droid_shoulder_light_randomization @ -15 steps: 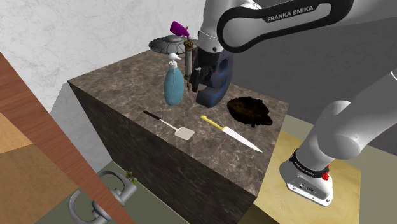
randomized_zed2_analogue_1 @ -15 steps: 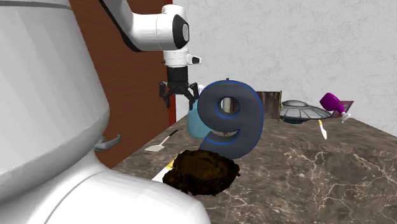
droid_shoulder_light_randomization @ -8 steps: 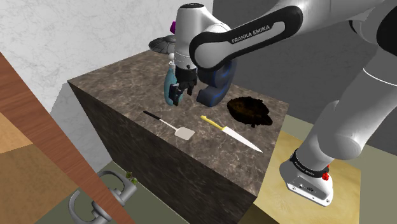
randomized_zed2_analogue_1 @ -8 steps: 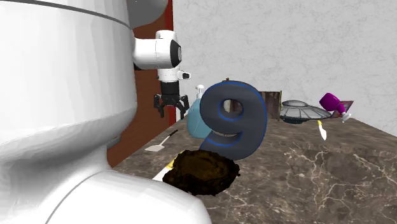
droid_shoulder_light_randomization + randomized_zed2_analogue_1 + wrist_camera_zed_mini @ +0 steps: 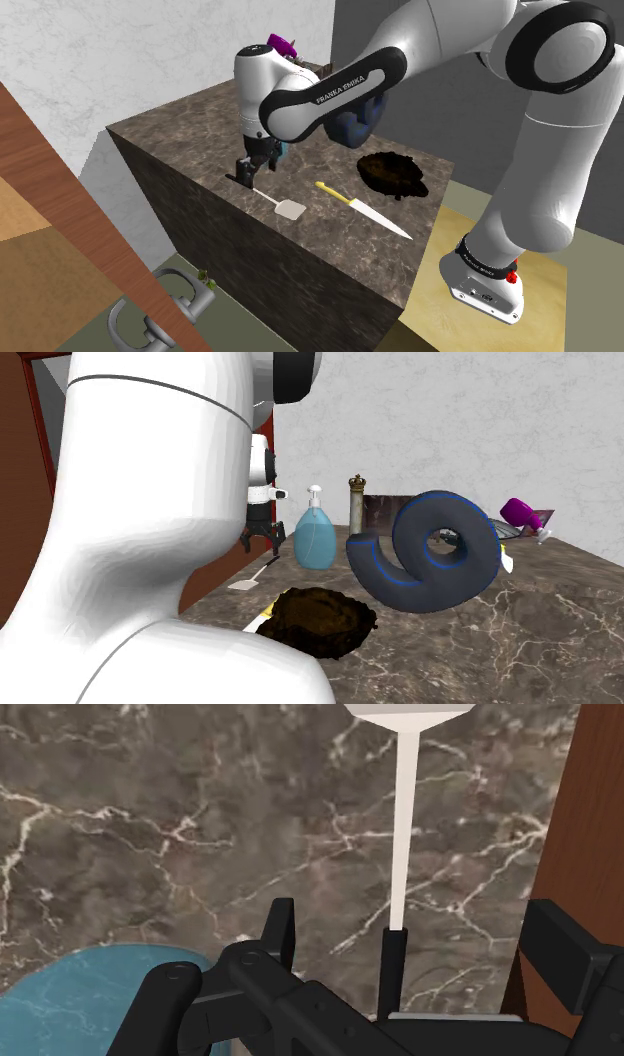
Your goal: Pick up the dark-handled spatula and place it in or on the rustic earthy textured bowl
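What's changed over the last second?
The hand swung away from the bottle and came down over the spatula handle, fingers open, nothing gripped yet. The nine tipped from upright onto its side. Spatula, knife, bowl and bottle stayed put.

We see the gripper (image 5: 246,174) low over the dark handle end of the spatula (image 5: 289,208) on the marble counter (image 5: 180,125). Toward the shoulder view's right lies a yellow-handled knife (image 5: 360,208), and farther back sits the dark brown bowl (image 5: 392,174).
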